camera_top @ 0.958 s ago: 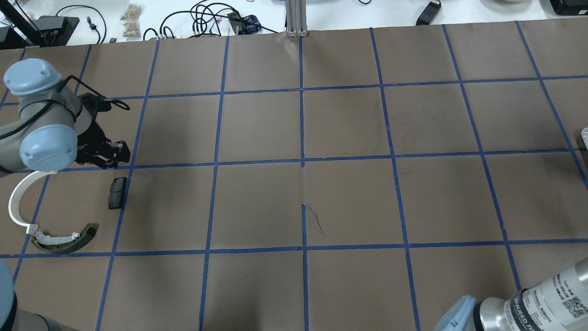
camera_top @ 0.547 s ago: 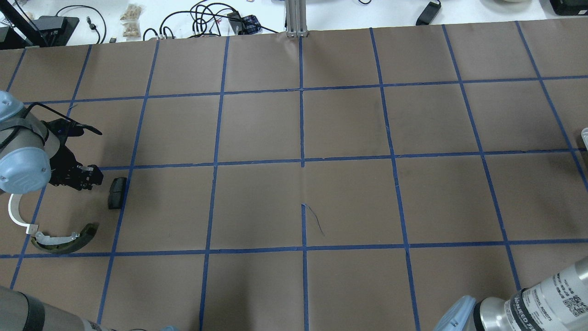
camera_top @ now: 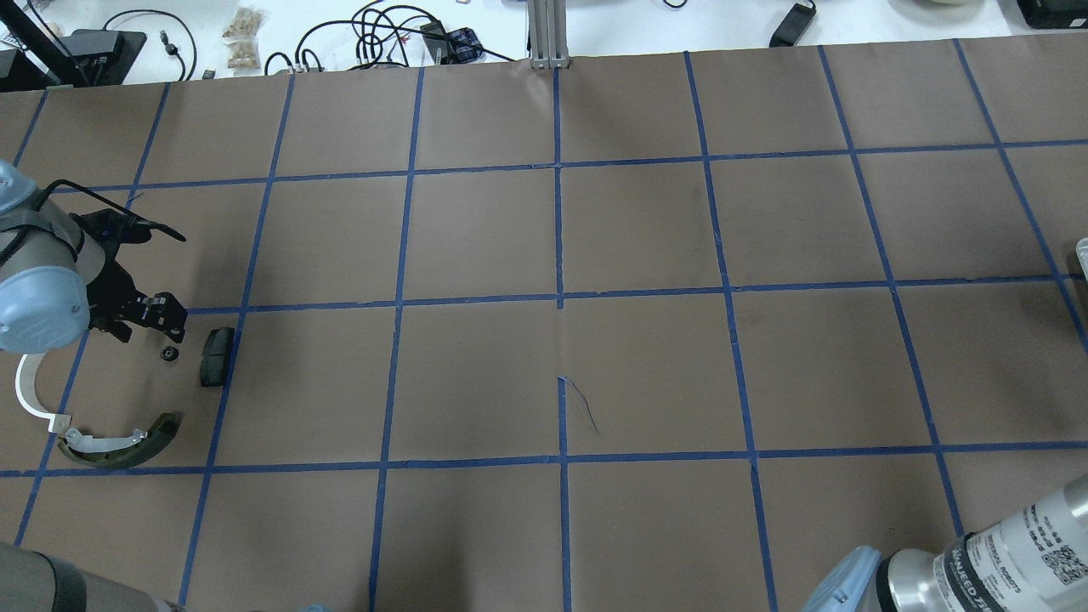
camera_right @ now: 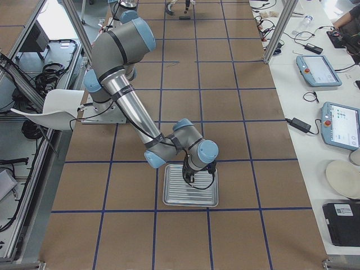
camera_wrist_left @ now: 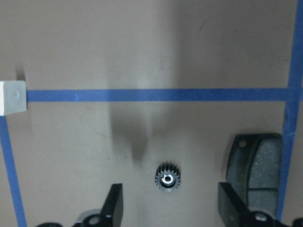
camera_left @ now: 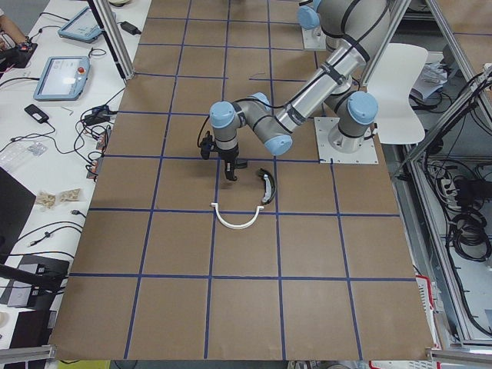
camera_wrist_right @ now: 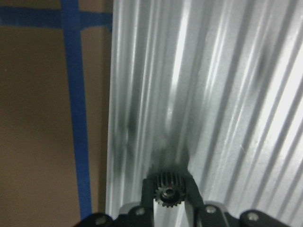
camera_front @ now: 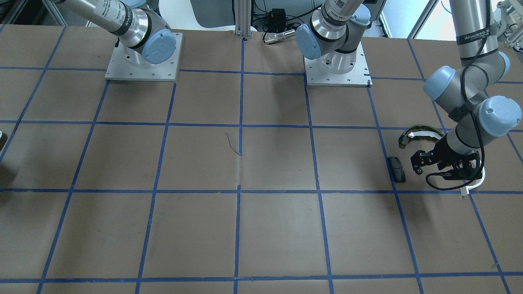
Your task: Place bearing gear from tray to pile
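A small black bearing gear (camera_top: 170,354) lies on the table between the open fingers of my left gripper (camera_top: 163,321), just left of the black pad (camera_top: 217,357). In the left wrist view the gear (camera_wrist_left: 167,178) sits free between the spread fingers, with the pad (camera_wrist_left: 255,165) to its right. The white half-ring arc (camera_top: 25,391) and the olive-and-white brake shoe (camera_top: 119,442) lie nearby and make up the pile. My right gripper (camera_wrist_right: 166,195) is shut on another small black gear (camera_wrist_right: 166,188) just above the ribbed metal tray (camera_wrist_right: 213,94).
The tray (camera_right: 180,198) lies at the table's far right end, under the right arm. Cables and small items line the back edge (camera_top: 382,34) beyond the brown paper. A tip of the white arc (camera_wrist_left: 12,97) shows left of the left gripper.
My left arm moved back toward the pile and lowered. Its gripper has opened, and the gear now lies on the table beside the black pad.
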`<action>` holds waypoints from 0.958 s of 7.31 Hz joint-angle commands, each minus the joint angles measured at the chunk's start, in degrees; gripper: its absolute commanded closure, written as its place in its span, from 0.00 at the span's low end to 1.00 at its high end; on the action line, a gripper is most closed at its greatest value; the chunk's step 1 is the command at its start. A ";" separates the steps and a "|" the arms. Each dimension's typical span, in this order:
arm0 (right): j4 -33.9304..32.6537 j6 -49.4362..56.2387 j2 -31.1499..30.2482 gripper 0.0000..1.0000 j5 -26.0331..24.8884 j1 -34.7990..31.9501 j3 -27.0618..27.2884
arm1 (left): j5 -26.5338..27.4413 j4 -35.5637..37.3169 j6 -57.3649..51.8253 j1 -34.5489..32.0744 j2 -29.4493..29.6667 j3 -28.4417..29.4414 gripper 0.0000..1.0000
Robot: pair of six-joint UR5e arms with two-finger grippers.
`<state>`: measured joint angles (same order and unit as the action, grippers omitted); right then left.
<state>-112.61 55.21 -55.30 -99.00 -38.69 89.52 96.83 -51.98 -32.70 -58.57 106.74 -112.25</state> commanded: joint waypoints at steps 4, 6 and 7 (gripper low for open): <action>2.91 0.43 -1.64 1.00 -1.90 -0.25 -2.67 | -5.14 -36.21 28.52 -24.25 -6.01 25.17 0.00; 4.14 -0.01 -4.97 1.00 -0.85 -3.74 -3.91 | -4.90 -41.26 29.36 -32.27 -7.15 33.73 0.00; 4.32 -3.23 -6.12 1.00 0.55 -7.85 -3.74 | -5.15 -41.01 29.36 -33.53 -7.50 34.46 0.00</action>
<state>-108.75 54.54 -59.81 -99.68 -42.46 85.88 91.88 -92.12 -3.79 -89.26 99.77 -80.21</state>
